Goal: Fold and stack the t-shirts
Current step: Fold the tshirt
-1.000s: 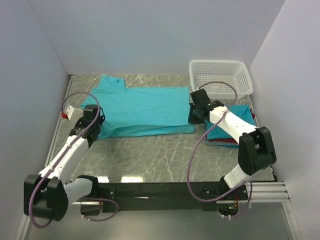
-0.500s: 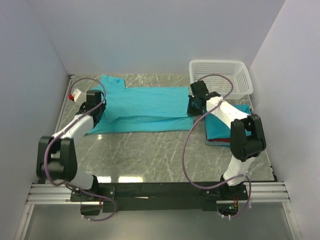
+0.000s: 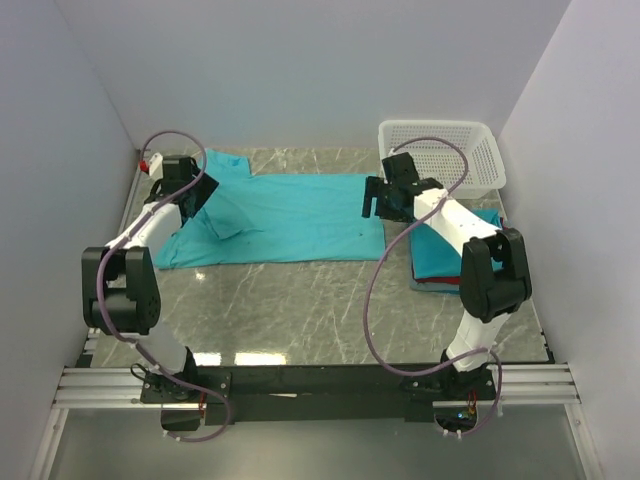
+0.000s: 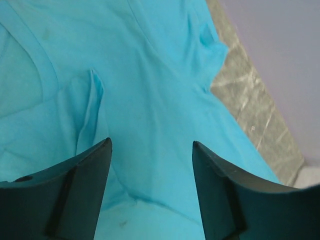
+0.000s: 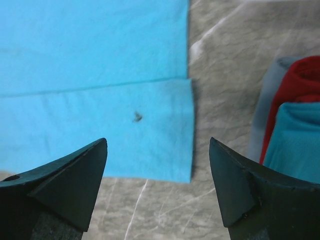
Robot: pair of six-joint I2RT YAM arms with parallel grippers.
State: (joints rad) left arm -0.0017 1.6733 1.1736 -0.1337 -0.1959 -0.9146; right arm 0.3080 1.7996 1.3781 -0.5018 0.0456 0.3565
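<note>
Left gripper (image 4: 150, 145) hangs with its jaws apart and nothing between them, over the collar-and-sleeve end of the teal shirt (image 3: 290, 212) at the far left of the table (image 3: 330, 310). Right gripper (image 5: 157, 142) is likewise spread wide and empty, poised over the hem end, with the shirt's near right corner just below its fingertips. The shirt lies flat along the back of the table, collar to your left, hem to your right. In the right wrist view a second layer edge runs the length of the cloth, so you can take it as doubled lengthwise. One sleeve flap at the left looks rumpled and lies askew over the body. The folded stack (image 3: 437, 266), teal on top with red showing beneath, sits just right of the hem, near the white basket (image 3: 430, 125). Judgement: the long fold is laid and both grippers have let go, so the step in hand is the handover to the cross fold. For the next move, tidy that sleeve inward first. Then pinch both layers together at each corner of one end and carry them across evenly, or the doubled cloth will slide apart before it reaches the stack.
</note>
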